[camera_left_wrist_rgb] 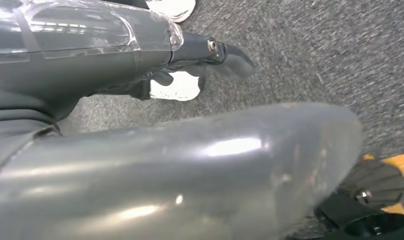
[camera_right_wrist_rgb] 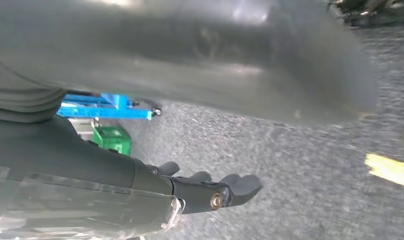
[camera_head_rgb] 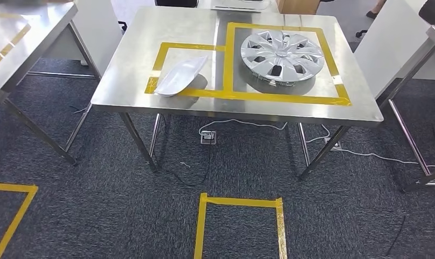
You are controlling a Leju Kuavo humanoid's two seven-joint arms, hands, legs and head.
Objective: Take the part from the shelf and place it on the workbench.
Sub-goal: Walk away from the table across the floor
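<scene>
Head view: steel surface (camera_head_rgb: 150,32) ahead, marked with two adjoining yellow tape rectangles (camera_head_rgb: 226,65).

Part (camera_head_rgb: 181,76): an elongated, glossy silver-white shell, smooth and curved, tapering to a point at its far-right end. It lies inside the smaller, left rectangle, its rounded end reaching over the tape at the near edge of the surface. It casts a soft shadow on the steel. Nothing touches it.

Hubcap (camera_head_rgb: 282,54): round, silver, multi-spoke with dark openings between spokes. It lies flat in the larger, right rectangle, well apart from the part.

Floor: dark grey carpet (camera_head_rgb: 96,216), a yellow tape square (camera_head_rgb: 241,203) marked in front of the surface, white cable (camera_head_rgb: 247,125) trailing under it.

Left hand (camera_left_wrist_rgb: 205,60): hangs over the carpet, dark fingers extended and apart, holding nothing. Blur in this view.

Right hand (camera_right_wrist_rgb: 210,192): likewise over carpet, fingers stretched out, nothing held. Blue frame (camera_right_wrist_rgb: 107,107) and green crate (camera_right_wrist_rgb: 112,137) visible behind it.
</scene>
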